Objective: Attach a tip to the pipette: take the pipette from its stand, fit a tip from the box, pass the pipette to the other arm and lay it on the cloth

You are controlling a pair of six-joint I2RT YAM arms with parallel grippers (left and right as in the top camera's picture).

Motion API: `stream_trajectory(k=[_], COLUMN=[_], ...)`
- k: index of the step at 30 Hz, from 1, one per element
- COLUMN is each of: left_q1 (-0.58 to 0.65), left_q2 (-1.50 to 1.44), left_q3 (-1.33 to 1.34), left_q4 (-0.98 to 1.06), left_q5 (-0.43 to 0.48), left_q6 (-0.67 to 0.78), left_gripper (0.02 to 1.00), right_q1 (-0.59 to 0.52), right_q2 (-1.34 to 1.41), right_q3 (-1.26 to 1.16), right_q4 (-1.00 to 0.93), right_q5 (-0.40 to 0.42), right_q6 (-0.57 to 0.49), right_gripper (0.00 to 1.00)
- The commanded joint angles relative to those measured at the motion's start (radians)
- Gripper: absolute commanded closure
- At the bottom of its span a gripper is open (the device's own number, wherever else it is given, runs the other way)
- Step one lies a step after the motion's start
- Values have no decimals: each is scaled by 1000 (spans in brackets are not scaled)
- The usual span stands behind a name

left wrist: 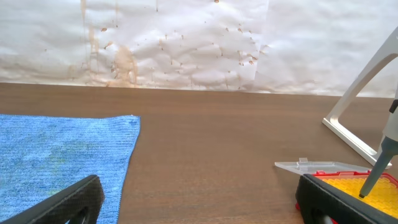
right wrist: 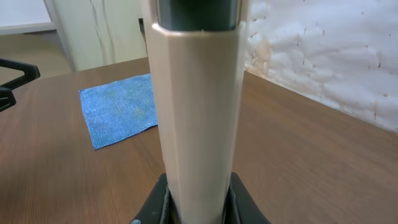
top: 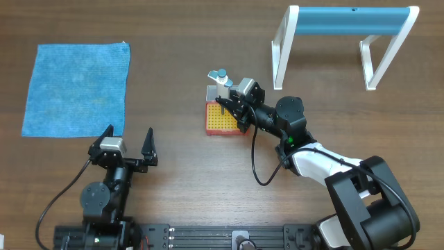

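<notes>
Gripping the pipette (top: pixel 223 78) upright, the right tool (top: pixel 229 105) sits at frame centre over the red tip box (top: pixel 220 125), covering part of it. Whether a tip is fitted cannot be made out. The left tool (top: pixel 129 135), jaws wide, rests lower left near the blue cloth (top: pixel 76 89) on the bench (top: pixel 180 180).

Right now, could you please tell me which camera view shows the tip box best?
The top view: the tip box is seen from above, its orange grid plain. The left wrist view catches one end and its clear lid; the right wrist view looks along the pipette instead.
</notes>
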Motion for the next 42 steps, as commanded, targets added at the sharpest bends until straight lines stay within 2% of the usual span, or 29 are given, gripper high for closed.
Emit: stream_trajectory(k=[1, 19, 25, 33, 37, 42], left_q1=[-5, -5, -5, -5, -5, -5], left_q2=[-3, -3, -3, -4, -3, -3], left_q3=[-2, -2, -2, -2, -2, -2], left_q4=[-6, -6, -6, -6, -6, -6], left_q5=[-7, -7, -7, -7, -7, -7], left_q6=[13, 13, 13, 13, 13, 13], left_gripper=[23, 20, 20, 20, 20, 20], right_q1=[8, 24, 24, 24, 24, 23], right_q2=[11, 80, 85, -38, -129, -243], right_q3=[-13, -13, -13, -2, 97, 261], right_q4=[-8, -12, 66, 65, -113, -425], right_q5=[8, 9, 9, 9, 8, 9], right_q6=[-18, -19, -18, -2, -3, -27], right_gripper=[921, 923, 923, 923, 923, 923])
